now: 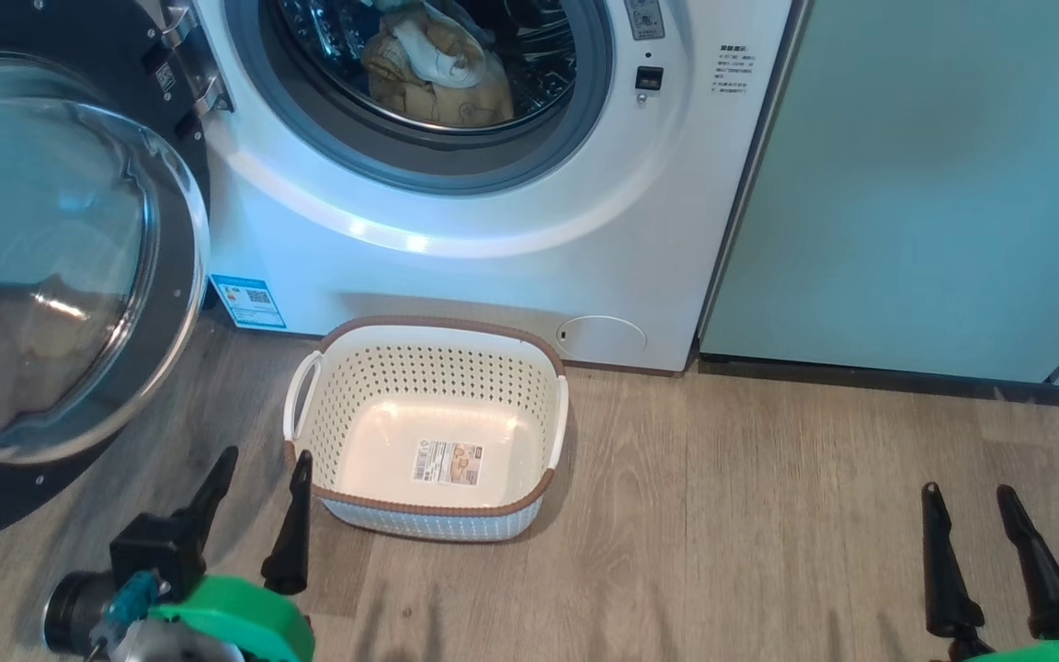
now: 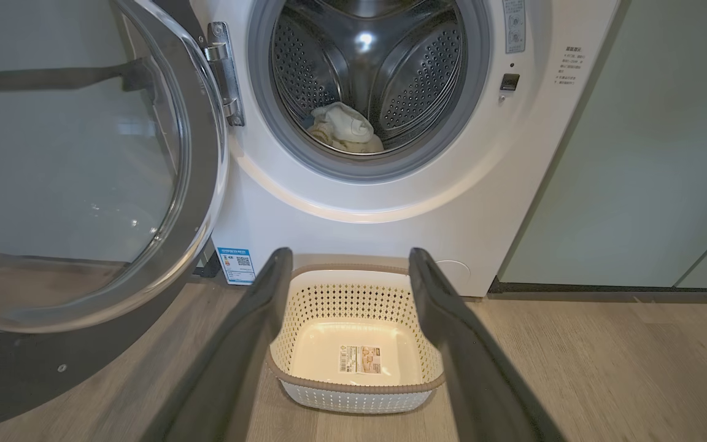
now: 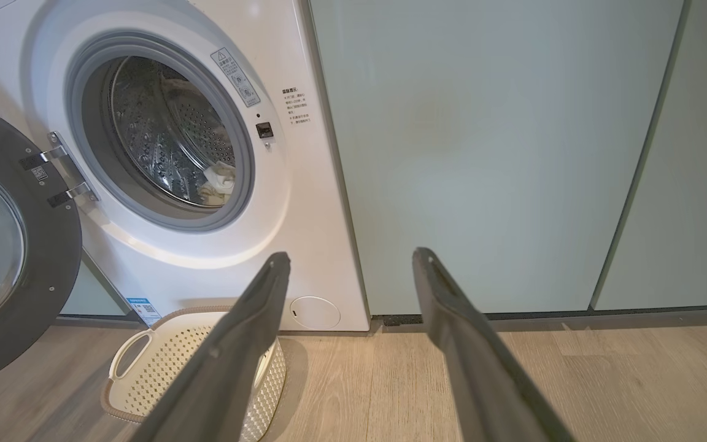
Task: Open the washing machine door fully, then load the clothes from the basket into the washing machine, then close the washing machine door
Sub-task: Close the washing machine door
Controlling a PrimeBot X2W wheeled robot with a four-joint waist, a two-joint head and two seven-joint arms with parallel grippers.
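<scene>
Head view: the door (image 1: 61, 276) stands swung open at the left, just above the left jaws, which gape empty. The right jaws, equally wide and empty, sit lower right, well apart from it. Clothes (image 1: 438, 74) lie in the drum; the basket (image 1: 438, 324) is bare.

Left wrist view: the door spreads left of the jaws, hinged on its right.

Right wrist view: the door sits at the far left edge, so the left arm looks nearer for closing.

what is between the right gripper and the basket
Bare wood floor, nothing else, lies between the right gripper and the basket; the head view shows it.
</scene>
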